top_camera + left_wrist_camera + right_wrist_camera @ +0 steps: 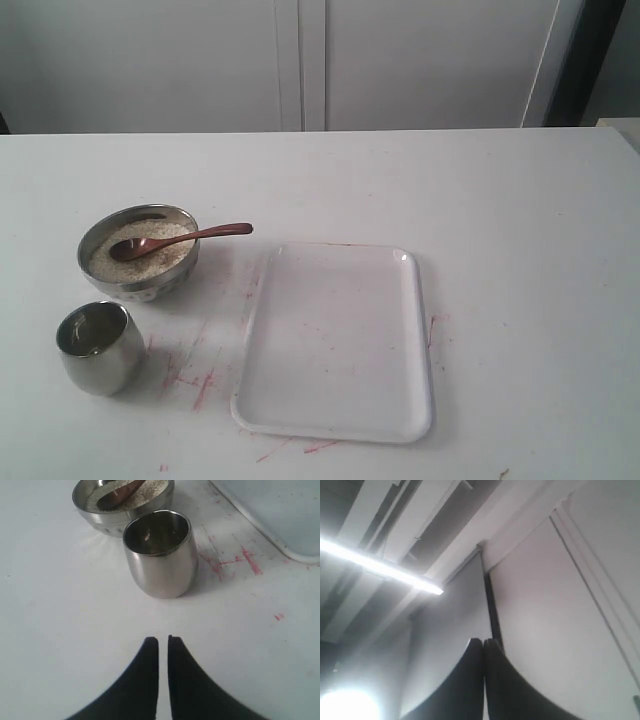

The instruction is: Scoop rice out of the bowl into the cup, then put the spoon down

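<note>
Though slender, wooden spoon [186,238] on rice [158,262]

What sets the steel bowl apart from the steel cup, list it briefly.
The bowl is wide and shallow; the cup is narrower and taller. The bowl holds rice and the spoon; the cup looks empty. The bowl sits farther back, the cup nearer the camera. Both are shiny steel, upright.

A: Colours on the desk [520,220]?
B: Plain white, smeared with thin red scribbles [205,388] near the tray [330,428].
A: Tray?
B: White too, faintly pink-streaked.
A: Bowl [140,285], cup [100,365]?
B: Shiny silver steel, both; off-white sandy rice [160,258] in the bowl.
A: Spoon [195,236]?
B: Reddish-brown wood.
A: Pincers?
B: Matte black, left pincer [163,640] and right pincer [483,641] alike.
</note>
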Action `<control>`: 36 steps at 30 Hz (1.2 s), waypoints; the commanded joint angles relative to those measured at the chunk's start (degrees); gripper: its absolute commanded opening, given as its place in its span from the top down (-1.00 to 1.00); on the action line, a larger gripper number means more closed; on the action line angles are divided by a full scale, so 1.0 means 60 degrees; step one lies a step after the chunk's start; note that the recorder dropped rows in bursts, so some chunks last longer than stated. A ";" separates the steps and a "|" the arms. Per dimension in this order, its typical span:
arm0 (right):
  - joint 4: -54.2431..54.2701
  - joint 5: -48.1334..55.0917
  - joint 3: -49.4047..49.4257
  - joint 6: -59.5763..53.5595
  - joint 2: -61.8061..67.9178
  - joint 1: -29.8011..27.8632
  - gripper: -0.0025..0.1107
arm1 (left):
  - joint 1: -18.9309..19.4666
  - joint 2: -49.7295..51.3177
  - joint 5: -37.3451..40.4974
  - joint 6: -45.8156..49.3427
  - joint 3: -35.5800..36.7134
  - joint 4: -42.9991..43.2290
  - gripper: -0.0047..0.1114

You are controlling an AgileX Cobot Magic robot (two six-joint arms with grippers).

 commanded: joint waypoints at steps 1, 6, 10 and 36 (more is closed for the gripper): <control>-0.1346 0.1923 -0.1529 0.0175 0.0022 0.0019 0.96 | -0.0052 -0.0028 0.0031 0.0033 0.0049 -0.0104 0.67; -0.2520 0.2050 -0.2593 0.0790 0.0626 0.0019 0.96 | -0.0052 -0.0028 0.0031 0.0033 0.0049 -0.0104 0.67; -0.4655 0.1742 -0.3446 0.2822 0.1514 0.0019 0.96 | -0.0052 -0.0028 0.0031 0.0033 0.0049 -0.0104 0.67; -0.7489 0.2173 -0.6504 0.7226 0.5066 0.0019 0.96 | -0.0052 -0.0028 0.0031 0.0033 0.0049 -0.0104 0.67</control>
